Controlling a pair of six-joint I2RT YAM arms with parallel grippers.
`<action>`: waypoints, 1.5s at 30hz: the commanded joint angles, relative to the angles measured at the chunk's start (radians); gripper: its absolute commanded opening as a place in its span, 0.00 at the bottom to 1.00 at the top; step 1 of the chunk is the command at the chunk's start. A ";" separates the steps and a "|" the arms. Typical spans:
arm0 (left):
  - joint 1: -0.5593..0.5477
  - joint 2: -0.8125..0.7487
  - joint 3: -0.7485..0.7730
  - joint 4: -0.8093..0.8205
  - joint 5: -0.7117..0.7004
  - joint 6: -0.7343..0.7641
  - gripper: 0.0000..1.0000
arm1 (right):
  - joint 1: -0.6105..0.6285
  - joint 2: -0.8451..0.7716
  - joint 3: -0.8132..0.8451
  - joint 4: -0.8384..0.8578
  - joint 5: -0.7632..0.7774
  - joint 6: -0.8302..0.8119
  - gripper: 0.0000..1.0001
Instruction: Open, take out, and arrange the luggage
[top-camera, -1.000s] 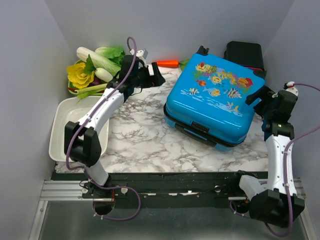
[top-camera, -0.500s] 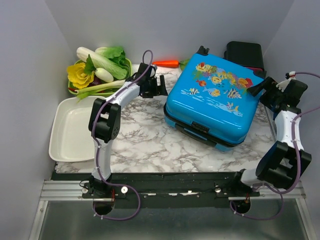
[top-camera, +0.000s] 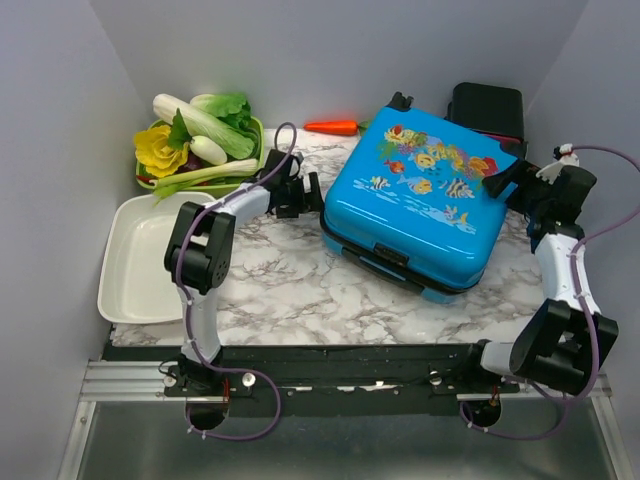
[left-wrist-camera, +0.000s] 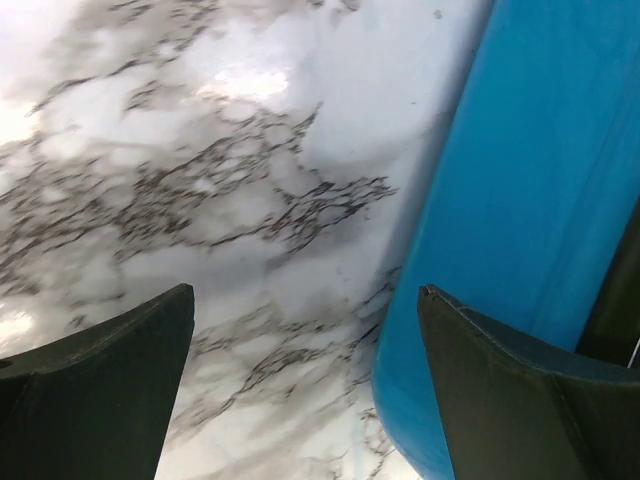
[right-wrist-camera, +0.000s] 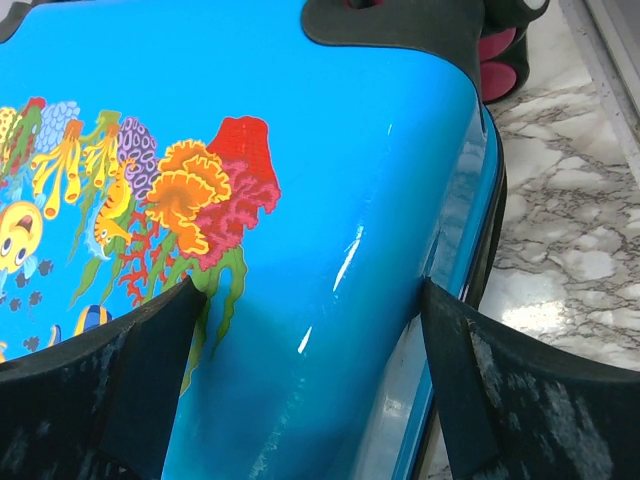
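Note:
The luggage (top-camera: 420, 200), a bright-blue suitcase with fish and flower prints, lies flat and closed on the marble table. My left gripper (top-camera: 308, 193) is open, low over the table at the suitcase's left edge. In the left wrist view the blue shell (left-wrist-camera: 520, 200) fills the right side, and the gripper (left-wrist-camera: 305, 300) has only marble between its jaws. My right gripper (top-camera: 503, 178) is open at the suitcase's right back corner. In the right wrist view the gripper (right-wrist-camera: 315, 290) stands wide over the printed shell (right-wrist-camera: 300, 150), one finger on either side of the corner.
A green bowl of vegetables (top-camera: 200, 140) stands at the back left, with a white tray (top-camera: 150, 260) in front of it. A carrot (top-camera: 333, 127) lies at the back. A black box with pink drawers (top-camera: 488, 105) stands behind the suitcase; it also shows in the right wrist view (right-wrist-camera: 500, 65).
My left gripper has come down to the suitcase's left edge. My right gripper has moved down to its right back corner. The suitcase has shifted slightly left.

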 joint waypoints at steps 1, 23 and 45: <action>-0.046 -0.158 -0.173 0.107 0.090 -0.005 0.99 | 0.269 0.043 -0.135 -0.165 -0.313 -0.073 0.89; -0.140 -0.619 -0.525 -0.039 -0.368 -0.034 0.99 | 0.749 -0.011 -0.177 -0.009 -0.269 0.181 0.88; -0.066 -0.887 -0.476 -0.298 -0.623 -0.068 0.99 | 0.756 -0.144 0.088 -0.318 0.590 0.100 1.00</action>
